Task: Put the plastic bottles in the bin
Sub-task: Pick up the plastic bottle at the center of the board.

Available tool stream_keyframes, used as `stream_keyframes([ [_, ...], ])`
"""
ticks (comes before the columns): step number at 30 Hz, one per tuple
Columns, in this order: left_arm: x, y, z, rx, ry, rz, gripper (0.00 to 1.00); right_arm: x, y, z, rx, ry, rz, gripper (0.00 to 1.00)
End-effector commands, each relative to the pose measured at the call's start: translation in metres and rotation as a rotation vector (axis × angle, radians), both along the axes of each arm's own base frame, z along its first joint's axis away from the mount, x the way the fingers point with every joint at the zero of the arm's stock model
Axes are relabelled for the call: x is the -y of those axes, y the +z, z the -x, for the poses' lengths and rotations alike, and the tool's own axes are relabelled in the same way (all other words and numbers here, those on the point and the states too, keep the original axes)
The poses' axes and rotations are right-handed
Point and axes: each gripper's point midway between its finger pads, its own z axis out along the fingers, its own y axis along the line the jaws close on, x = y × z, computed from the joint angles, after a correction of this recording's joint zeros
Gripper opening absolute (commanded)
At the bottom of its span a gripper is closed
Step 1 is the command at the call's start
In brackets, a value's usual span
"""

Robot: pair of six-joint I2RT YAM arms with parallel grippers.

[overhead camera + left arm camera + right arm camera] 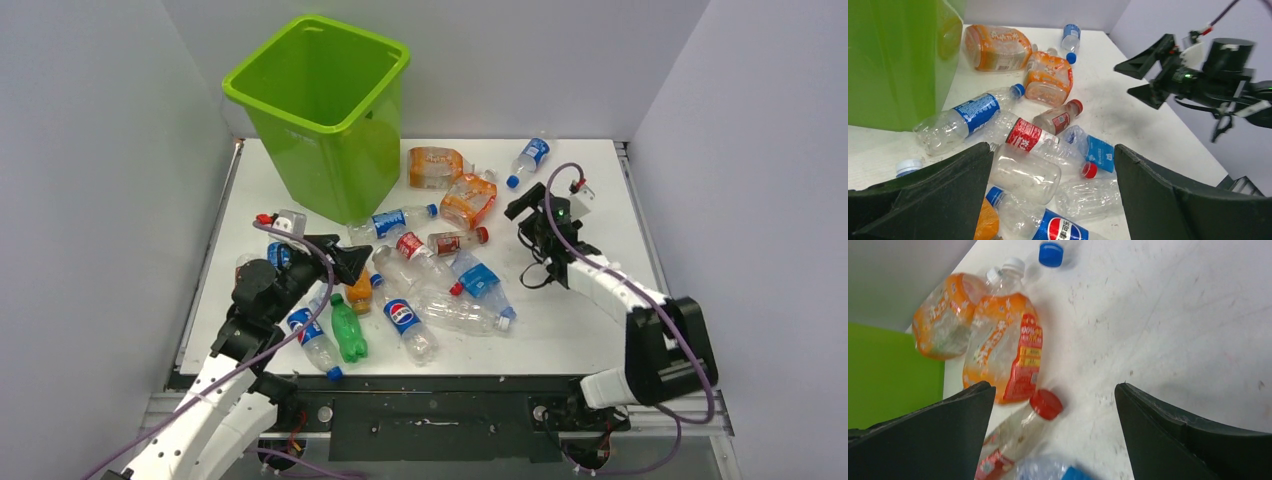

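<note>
Plastic bottles point(404, 318) strewn on their sides over the bench point(545, 345), mostly heaped just in front of the bin point(330, 150), upright at the far left. Left end effector point(347, 262) hovering over the near-left part of the heap, jaws wide apart, nothing between them. Right end effector point(527, 201) out over the right side, likewise spread and empty, to the right of the small red-capped bottle point(1018, 432) and near the orange bottle point(1000, 347).

Judged step: choosing a target and coming down on it.

For the left, best to take the red-labelled bottle point(1026, 136), seemingly uppermost among its neighbours. Long axis diagonal in the wrist view, base toward the bin, red cap toward the near right. Turn the wrist to set the fingers point(933, 200) across that axis. Close on the labelled middle, not on the tapering neck. Squeeze gently: thin walls, likely to crumple or slip. Lift straight up before swinging over the rim, to avoid dragging the clear bottles touching it.

For the right, small red-capped bottle lying slantwise nearby, cap pointing away from the bin. Same rule: grip across the body, never along it.
</note>
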Motion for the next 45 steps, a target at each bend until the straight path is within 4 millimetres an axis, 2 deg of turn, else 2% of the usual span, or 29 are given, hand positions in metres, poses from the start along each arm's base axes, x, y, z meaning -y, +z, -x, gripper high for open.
stream_keyframes([
  [1, 0.001, 0.039, 0.007, 0.106, -0.001, 0.125, 0.89, 0.012, 0.030, -0.065, 0.148, -0.081, -0.044, 0.94],
  [7, 0.003, 0.038, 0.009, 0.096, -0.006, 0.126, 0.89, 0.017, 0.008, -0.132, 0.089, -0.087, -0.051, 0.94],
  [11, 0.004, 0.038, 0.010, 0.096, -0.013, 0.129, 0.89, 0.014, -0.019, -0.168, 0.025, -0.074, -0.065, 0.95],
  [14, 0.004, 0.037, 0.010, 0.095, -0.012, 0.127, 0.89, 0.013, -0.034, -0.182, -0.021, -0.069, -0.065, 0.97],
  [22, 0.005, 0.036, 0.010, 0.087, -0.019, 0.126, 0.89, 0.005, -0.064, -0.194, -0.076, -0.052, -0.088, 0.97],
  [27, 0.004, 0.034, 0.009, 0.084, -0.010, 0.119, 0.89, 0.002, -0.083, -0.195, -0.103, -0.050, -0.108, 0.87],
  [36, 0.005, 0.031, 0.007, 0.075, -0.006, 0.111, 0.89, 0.006, -0.095, -0.203, -0.100, -0.064, -0.114, 0.77],
  [45, 0.004, 0.029, 0.006, 0.072, -0.001, 0.103, 0.89, 0.006, -0.105, -0.209, -0.105, -0.060, -0.130, 0.41],
])
